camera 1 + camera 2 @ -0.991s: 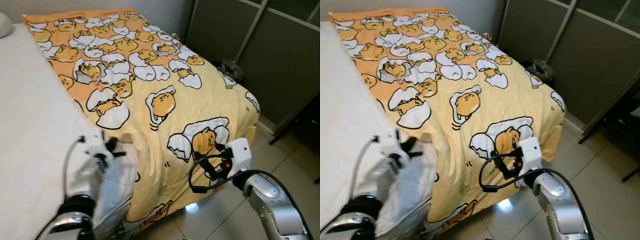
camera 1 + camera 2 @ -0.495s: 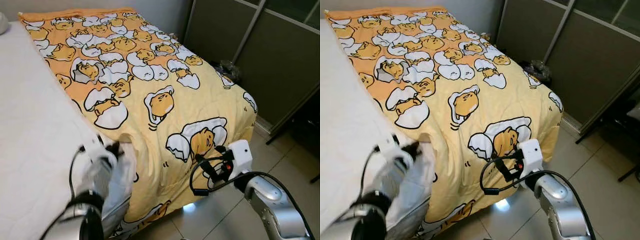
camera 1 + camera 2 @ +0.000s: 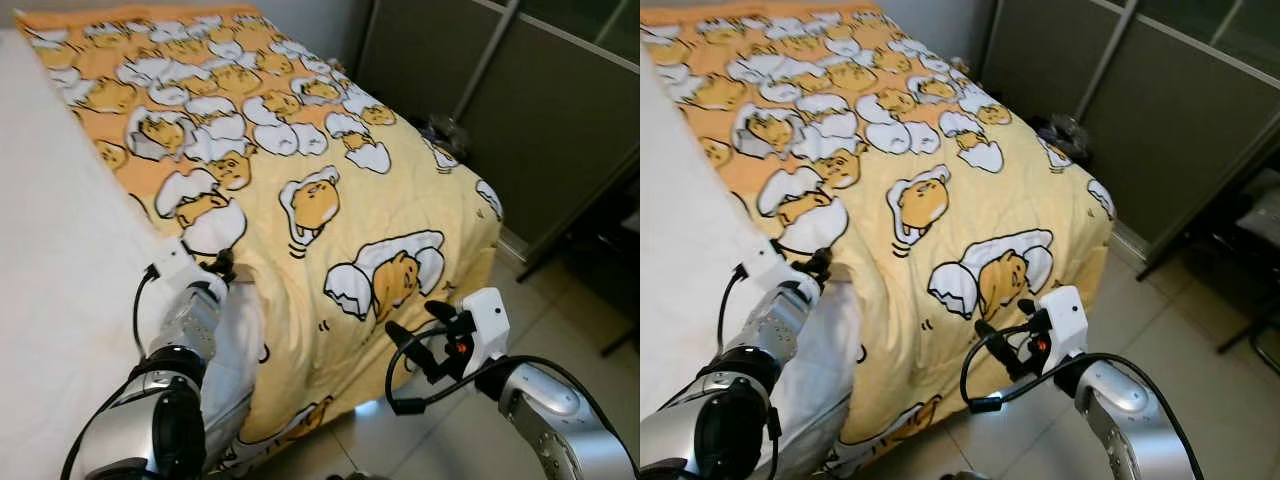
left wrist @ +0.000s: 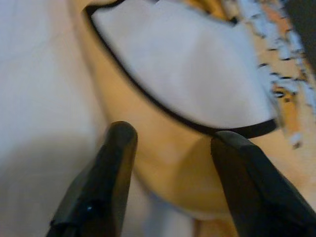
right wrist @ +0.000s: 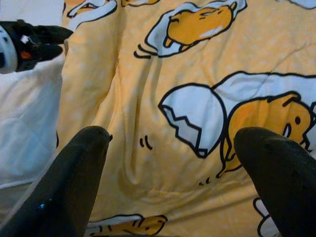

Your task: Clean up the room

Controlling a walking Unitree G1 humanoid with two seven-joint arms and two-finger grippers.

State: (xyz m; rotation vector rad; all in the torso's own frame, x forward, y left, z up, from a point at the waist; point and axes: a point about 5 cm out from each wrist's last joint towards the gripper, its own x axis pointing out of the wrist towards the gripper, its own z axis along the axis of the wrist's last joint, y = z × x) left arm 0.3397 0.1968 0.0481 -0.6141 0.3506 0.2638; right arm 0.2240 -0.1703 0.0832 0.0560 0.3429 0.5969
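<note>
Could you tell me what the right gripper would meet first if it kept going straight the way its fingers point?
Most likely the yellow egg-print quilt hanging over the bed's near edge: the right gripper, fingers open, points straight at it, apparently with nothing between, though depth is unclear.

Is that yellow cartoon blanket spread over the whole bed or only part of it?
Only part. The blanket lies flat over one side, its edge ending by the left gripper, leaving the white mattress bare.

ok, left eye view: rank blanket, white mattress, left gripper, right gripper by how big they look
1. blanket, by far the largest.
2. white mattress, a clear second.
3. right gripper and left gripper: both small. The right one, open, looks bigger, but it sits nearer the camera, so no firm rank.
</note>
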